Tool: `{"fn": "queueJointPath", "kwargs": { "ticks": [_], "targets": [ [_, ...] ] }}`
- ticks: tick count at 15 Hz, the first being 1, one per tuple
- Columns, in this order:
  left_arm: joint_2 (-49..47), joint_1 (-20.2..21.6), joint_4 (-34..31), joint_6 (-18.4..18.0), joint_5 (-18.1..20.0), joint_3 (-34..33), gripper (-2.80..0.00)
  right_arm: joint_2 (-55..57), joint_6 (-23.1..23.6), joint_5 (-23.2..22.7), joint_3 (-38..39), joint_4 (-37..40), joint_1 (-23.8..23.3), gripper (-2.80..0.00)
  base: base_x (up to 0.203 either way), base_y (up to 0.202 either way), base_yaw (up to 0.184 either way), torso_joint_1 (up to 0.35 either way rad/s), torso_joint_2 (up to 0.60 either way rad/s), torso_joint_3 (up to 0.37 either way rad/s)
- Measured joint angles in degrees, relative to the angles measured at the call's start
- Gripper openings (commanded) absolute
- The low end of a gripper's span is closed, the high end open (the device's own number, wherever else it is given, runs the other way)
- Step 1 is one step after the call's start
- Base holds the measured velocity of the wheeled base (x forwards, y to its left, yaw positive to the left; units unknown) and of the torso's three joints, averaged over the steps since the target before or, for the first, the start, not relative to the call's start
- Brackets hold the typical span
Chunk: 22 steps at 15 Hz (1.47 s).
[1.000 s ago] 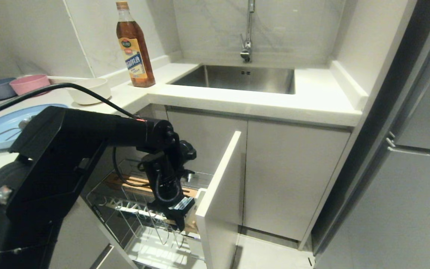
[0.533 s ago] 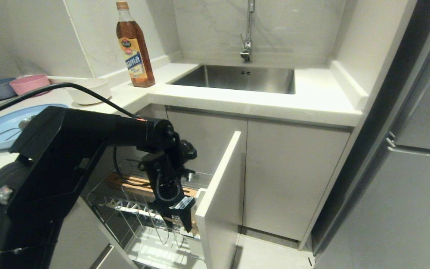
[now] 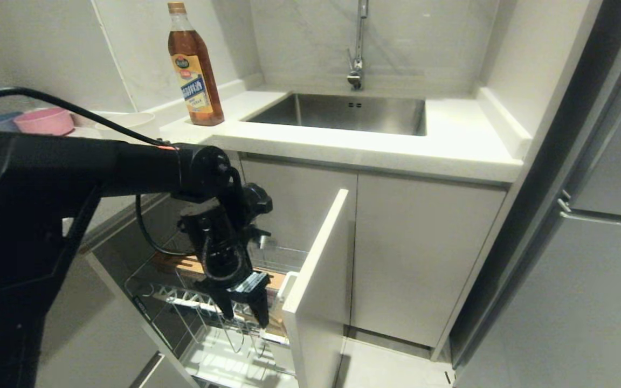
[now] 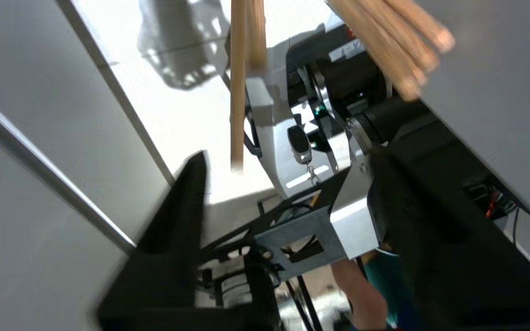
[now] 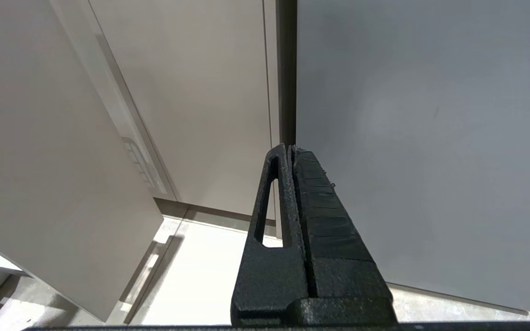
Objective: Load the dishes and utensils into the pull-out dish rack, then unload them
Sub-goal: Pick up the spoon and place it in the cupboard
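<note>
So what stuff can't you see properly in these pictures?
- Blue plate: hidden behind the left arm in the head view.
- White bowl: mostly covered by that arm and its cable.
- Chopsticks: cut off by the left wrist view's top edge.
- Spoon: in no view.
- Left gripper: blocks part of the dish rack.

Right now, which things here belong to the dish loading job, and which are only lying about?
Job: dish rack, chopsticks, white bowl, pink bowl, left gripper.
Lying about: bottle, sink, tap.
</note>
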<state>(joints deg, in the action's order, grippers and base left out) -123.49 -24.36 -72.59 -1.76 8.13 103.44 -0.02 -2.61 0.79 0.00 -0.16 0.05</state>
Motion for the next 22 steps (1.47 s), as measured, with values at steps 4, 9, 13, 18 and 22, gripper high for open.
{"fn": "queueJointPath", "kwargs": {
  "ticks": [4,9,13,18,22],
  "targets": [
    [8.5,0.0,-3.1,1.4,-1.2,-0.6,-2.80,0.0,0.0,0.0,0.0,0.0,0.0,-2.80,0.000,0.000,0.000,0.000,0.00,0.000],
    [22.0,-0.2,-4.9,6.5,-3.9,-1.7,-2.80,0.0,0.0,0.0,0.0,0.0,0.0,-2.80,0.000,0.000,0.000,0.000,0.00,0.000],
    [34.6,0.5,-0.5,16.3,-17.0,-1.4,-2.80,0.0,0.0,0.0,0.0,0.0,0.0,-2.80,0.000,0.000,0.000,0.000,0.00,0.000],
    [44.7,15.2,3.7,15.4,-27.9,2.7,-2.80,0.0,0.0,0.0,0.0,0.0,0.0,-2.80,0.000,0.000,0.000,0.000,0.00,0.000],
    [46.7,30.7,4.0,7.4,-23.6,6.9,-2.80,0.0,0.0,0.0,0.0,0.0,0.0,-2.80,0.000,0.000,0.000,0.000,0.00,0.000]
  ]
}}
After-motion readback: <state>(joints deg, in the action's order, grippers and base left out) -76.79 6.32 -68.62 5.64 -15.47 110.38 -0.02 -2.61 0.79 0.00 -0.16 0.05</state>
